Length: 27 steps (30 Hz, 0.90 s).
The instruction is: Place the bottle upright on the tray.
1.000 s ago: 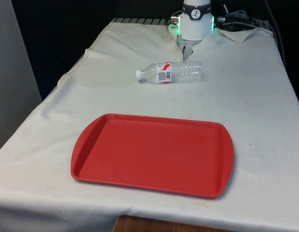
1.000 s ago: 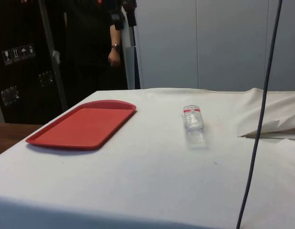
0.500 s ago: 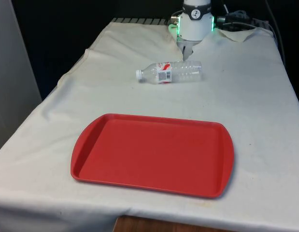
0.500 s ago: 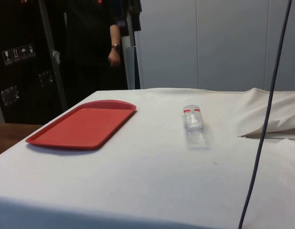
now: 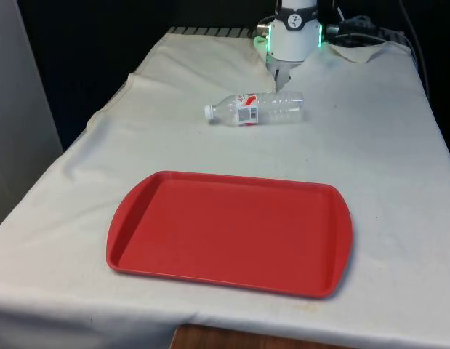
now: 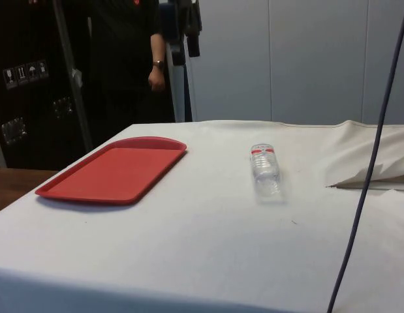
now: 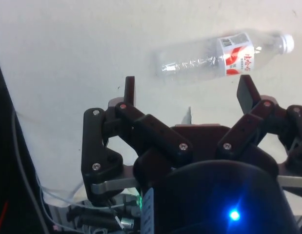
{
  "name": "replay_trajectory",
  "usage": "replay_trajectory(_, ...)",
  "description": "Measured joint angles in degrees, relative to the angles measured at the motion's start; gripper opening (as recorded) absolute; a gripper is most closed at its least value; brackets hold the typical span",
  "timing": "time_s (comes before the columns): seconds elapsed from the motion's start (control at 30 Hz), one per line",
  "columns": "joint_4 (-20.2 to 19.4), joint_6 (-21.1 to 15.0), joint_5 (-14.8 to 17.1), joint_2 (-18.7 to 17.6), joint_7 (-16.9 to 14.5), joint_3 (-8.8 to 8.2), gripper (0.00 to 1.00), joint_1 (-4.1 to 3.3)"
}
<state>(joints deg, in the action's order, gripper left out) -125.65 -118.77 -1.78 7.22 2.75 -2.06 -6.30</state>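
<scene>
Bottle [image 5: 255,108] is lying flat on its side on the white cloth [image 5: 399,160], cap pointing toward the front view's left, well apart from the red tray [image 5: 230,233] which sits closer to the near edge with nothing on it. The gripper [image 7: 185,92] hangs high above the cloth, well clear of the bottle, with its jaws spread wide and holding nothing, which looks to me like it's lining up for a grab across the body. Since it's on its side, I'd guess it'll need tipping up before it goes on the tray
</scene>
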Motion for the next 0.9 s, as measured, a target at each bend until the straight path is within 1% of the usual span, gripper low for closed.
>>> replay_trajectory(0.1, -2.2, -2.1, 0.0, 0.7, 0.0, 0.11, 1.00, 0.00)
replay_trajectory(0.23, -3.7, -3.4, 0.0, 1.1, 0.0, 0.17, 1.00, 0.00)
replay_trajectory(0.27, -4.7, -4.4, 0.0, 1.5, 0.0, 0.17, 1.00, 0.00)
replay_trajectory(0.33, -5.2, -4.7, 0.0, 1.7, 0.0, 0.17, 1.00, 0.00)
replay_trajectory(0.37, -6.2, -5.4, 0.0, 2.2, 0.0, 0.17, 1.00, 0.00)
replay_trajectory(0.47, -7.8, -6.2, 0.0, 3.2, -0.1, 0.00, 1.00, 0.06)
replay_trajectory(0.53, -7.8, -6.2, 0.0, 3.2, -0.1, 0.00, 1.00, 0.06)
replay_trajectory(0.73, -11.3, -7.3, 0.0, 5.8, -0.9, -0.92, 1.00, 0.17)
replay_trajectory(0.8, -11.6, -7.3, 0.0, 6.1, -1.0, -1.03, 1.00, 0.23)
replay_trajectory(0.9, -12.4, -7.3, -0.2, 6.8, -1.5, -1.66, 1.00, 0.29)
